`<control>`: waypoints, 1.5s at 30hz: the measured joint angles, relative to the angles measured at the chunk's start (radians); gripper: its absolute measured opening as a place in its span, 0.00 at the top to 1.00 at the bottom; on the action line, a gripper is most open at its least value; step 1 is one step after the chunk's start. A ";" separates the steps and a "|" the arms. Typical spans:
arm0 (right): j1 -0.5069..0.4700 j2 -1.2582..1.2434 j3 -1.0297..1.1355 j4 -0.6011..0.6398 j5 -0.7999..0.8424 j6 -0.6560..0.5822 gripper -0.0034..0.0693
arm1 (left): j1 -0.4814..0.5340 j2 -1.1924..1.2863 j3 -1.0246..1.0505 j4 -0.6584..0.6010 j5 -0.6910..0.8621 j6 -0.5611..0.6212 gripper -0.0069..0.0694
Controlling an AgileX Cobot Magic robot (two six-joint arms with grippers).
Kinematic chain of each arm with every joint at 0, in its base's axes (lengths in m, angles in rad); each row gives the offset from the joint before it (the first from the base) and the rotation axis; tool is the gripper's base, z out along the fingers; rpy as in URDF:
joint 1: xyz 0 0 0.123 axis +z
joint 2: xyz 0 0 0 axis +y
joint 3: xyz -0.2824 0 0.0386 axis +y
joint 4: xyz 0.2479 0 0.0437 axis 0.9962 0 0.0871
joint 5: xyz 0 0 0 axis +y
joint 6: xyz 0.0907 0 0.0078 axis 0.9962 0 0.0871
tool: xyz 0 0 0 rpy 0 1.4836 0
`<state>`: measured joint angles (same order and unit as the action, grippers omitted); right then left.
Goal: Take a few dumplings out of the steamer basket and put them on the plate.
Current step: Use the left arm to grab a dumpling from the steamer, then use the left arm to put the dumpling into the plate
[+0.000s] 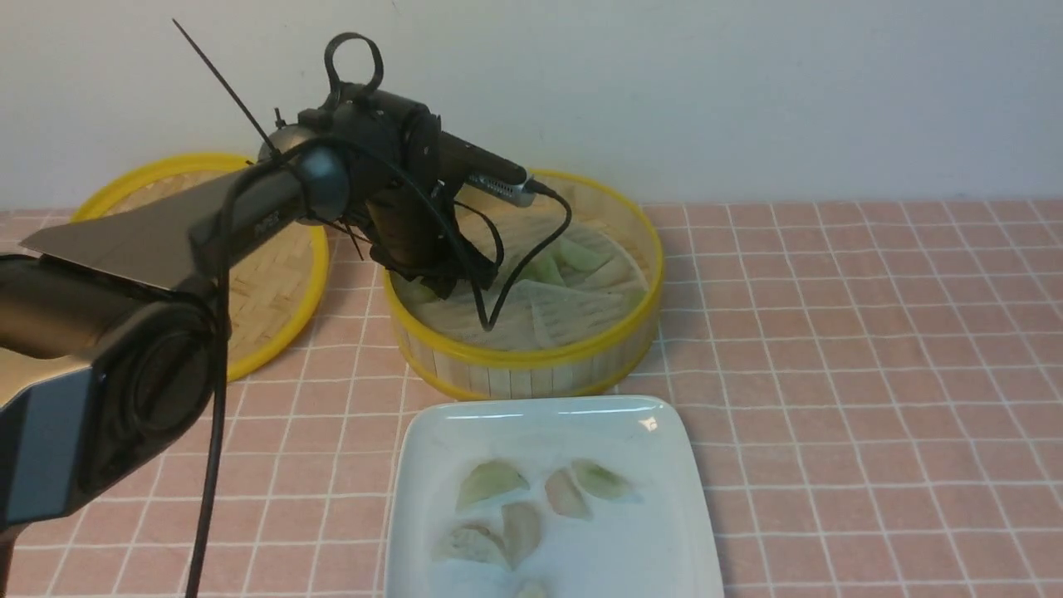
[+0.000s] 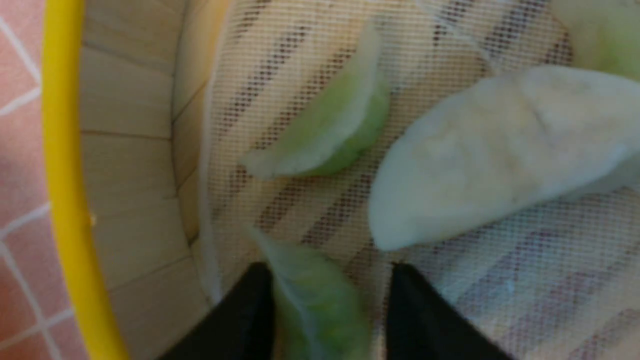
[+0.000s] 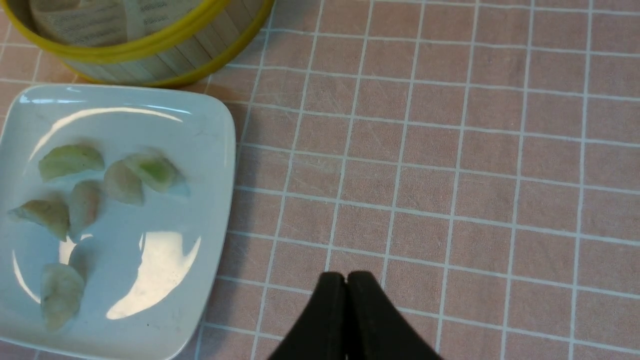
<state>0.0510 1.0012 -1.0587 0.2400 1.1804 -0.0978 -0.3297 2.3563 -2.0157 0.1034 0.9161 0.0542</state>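
My left gripper reaches down inside the steamer basket near its left wall. In the left wrist view the gripper has a pale green dumpling between its black fingers, on the mesh liner and close to the basket wall. A second green dumpling and a larger whitish one lie just beyond it. The white square plate sits in front of the basket and holds several dumplings. My right gripper is shut and empty above the tiled table, to the right of the plate.
The flat woven bamboo lid with a yellow rim lies left of the basket, partly behind my left arm. The pink tiled tablecloth stretches to the right. A white wall stands behind. The arm's black cable hangs into the basket.
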 joint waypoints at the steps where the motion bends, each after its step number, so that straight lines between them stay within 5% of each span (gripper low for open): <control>1: 0.000 0.000 0.000 0.000 0.000 0.000 0.97 | -0.001 0.000 -0.009 -0.001 0.014 -0.007 0.66; 9: 0.000 0.000 0.000 0.023 0.013 0.000 0.97 | -0.027 -0.065 -0.192 -0.003 0.274 -0.017 0.66; 15: 0.000 0.000 0.000 0.041 0.015 -0.001 0.97 | -0.043 -0.216 -0.232 -0.059 0.313 -0.017 0.66; 27: 0.000 0.000 0.000 0.055 -0.004 -0.028 0.97 | -0.085 -0.507 0.488 -0.276 0.216 0.010 0.66; 35: 0.000 0.007 -0.004 0.095 -0.058 -0.050 0.97 | -0.094 -0.398 0.572 -0.290 0.049 0.062 0.66; 45: 0.022 0.220 -0.208 0.274 0.012 -0.211 0.97 | -0.116 -0.339 0.552 -0.295 0.067 0.059 0.32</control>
<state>0.0729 1.2215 -1.2663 0.5137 1.1919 -0.3091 -0.4454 2.0174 -1.4633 -0.1915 0.9832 0.1127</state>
